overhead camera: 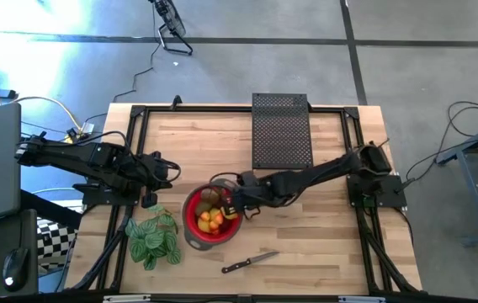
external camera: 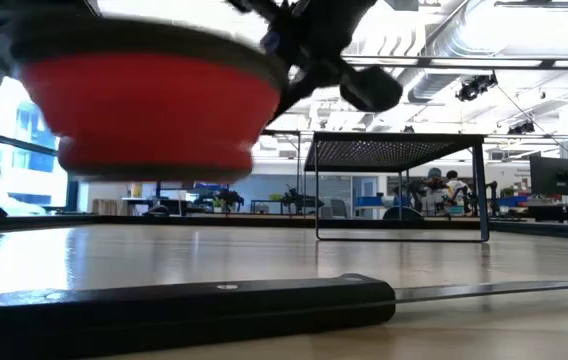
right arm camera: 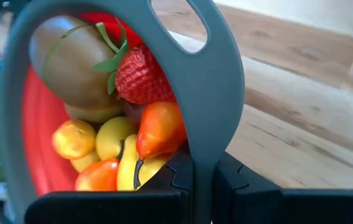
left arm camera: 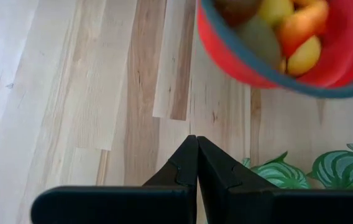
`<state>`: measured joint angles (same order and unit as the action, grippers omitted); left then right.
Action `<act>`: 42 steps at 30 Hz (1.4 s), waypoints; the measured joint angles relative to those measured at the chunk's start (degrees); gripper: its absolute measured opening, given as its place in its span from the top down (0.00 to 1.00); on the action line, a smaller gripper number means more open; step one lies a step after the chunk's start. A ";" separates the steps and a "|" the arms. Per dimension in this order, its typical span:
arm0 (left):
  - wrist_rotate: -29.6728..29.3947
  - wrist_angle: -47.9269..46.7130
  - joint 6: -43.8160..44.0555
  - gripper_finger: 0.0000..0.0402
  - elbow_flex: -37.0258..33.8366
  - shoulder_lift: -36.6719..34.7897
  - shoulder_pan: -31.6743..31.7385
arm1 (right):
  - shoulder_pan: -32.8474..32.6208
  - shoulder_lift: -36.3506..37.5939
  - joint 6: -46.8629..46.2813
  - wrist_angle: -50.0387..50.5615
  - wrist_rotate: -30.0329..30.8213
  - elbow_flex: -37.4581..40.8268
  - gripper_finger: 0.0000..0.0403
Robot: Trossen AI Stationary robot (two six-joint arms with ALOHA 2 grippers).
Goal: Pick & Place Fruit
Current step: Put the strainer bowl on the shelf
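Note:
A red bowl with a grey rim hangs above the table's near middle. It holds the fruit: a brown kiwi, a strawberry, and yellow and orange pieces. My right gripper is shut on the bowl's rim on the side toward the table's right. In the low view the bowl floats clear of the wooden top. My left gripper waits shut to the left of the bowl, over bare wood, holding nothing; its fingertips meet. My right gripper pinches the bowl's grey rim just below its holed tab. One finger is on the fruit side and one is outside. The fingers come from the table's right, slanting down. The bowl is lifted clear of the table, its open side up, with the fruit inside.
A green striped leafy plant lies left of the bowl, near the front edge. A black-handled knife lies on the wood in front of the bowl. A black mesh rack stands at the far middle. Bare wood spreads to the right.

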<state>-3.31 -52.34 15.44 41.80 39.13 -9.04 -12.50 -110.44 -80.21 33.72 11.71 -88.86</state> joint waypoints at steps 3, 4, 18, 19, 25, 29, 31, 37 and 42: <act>0.02 -0.13 0.02 1.00 0.00 0.00 0.02 | 0.95 2.64 1.26 0.88 -0.93 -0.01 0.97; 0.02 -0.21 0.02 1.00 0.00 0.00 0.00 | 1.39 3.32 1.77 0.91 -1.33 -0.05 0.97; 0.11 -0.15 0.04 1.00 0.00 -0.11 0.02 | 12.05 17.75 7.61 13.07 -5.97 -0.11 0.97; 0.11 -0.17 0.04 1.00 0.00 -0.11 0.01 | 13.55 18.68 8.76 14.15 -7.15 -0.09 0.97; 0.11 -0.12 0.04 1.00 0.00 -0.13 0.01 | 23.51 20.80 15.36 15.87 -11.99 -0.11 0.97; 0.10 -0.12 0.04 1.00 0.00 -0.13 0.02 | 31.02 20.80 20.24 16.34 -17.40 -0.11 0.97; 0.11 -0.11 0.05 1.00 0.00 -0.13 0.02 | 34.55 20.79 22.85 16.98 -19.91 -0.11 0.97; 0.09 -0.11 0.06 1.00 0.00 -0.13 0.01 | 44.18 20.37 30.05 20.01 -22.81 -0.11 0.97; 0.09 -0.10 0.07 1.00 0.00 -0.13 0.01 | 52.24 20.42 37.37 25.71 -25.20 -0.11 0.97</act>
<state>-3.22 -52.43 15.51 41.80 39.00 -9.03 39.74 -90.02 -42.84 59.43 -13.49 -88.97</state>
